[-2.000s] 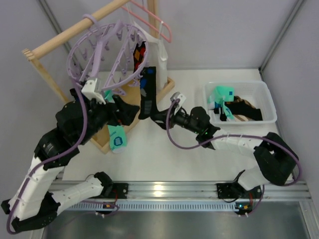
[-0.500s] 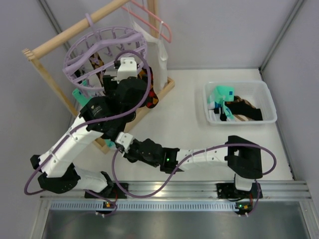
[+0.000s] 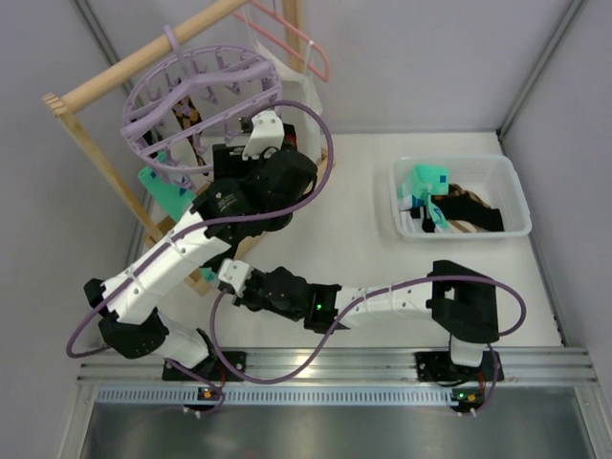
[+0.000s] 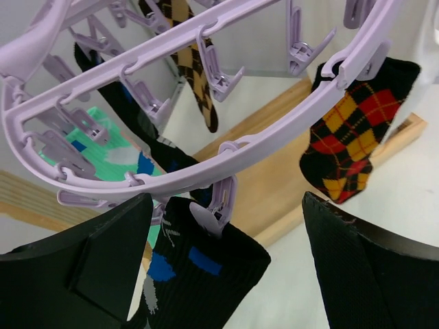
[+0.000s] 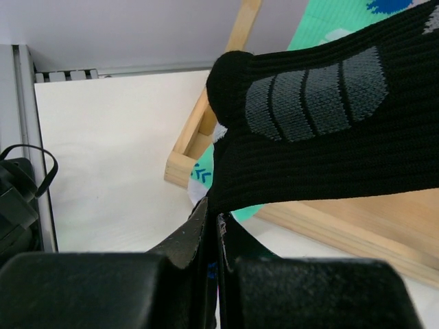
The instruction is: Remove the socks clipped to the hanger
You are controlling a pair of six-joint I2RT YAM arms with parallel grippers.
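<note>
Under the near rim of the hanger, the left tool gaped wide either side of a clipped black blue-patched sock. Beside the wooden frame's base rail, the right tool pinched a grey-panelled black sock; bare worktop lay alongside.

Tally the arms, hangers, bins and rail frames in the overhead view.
Arms: 2, left arm and right arm
Hangers: 2, lavender round hanger and pink coat hanger
Bins: 1, white bin
Rail frames: 1, wooden rail frame
Total: 6
</note>
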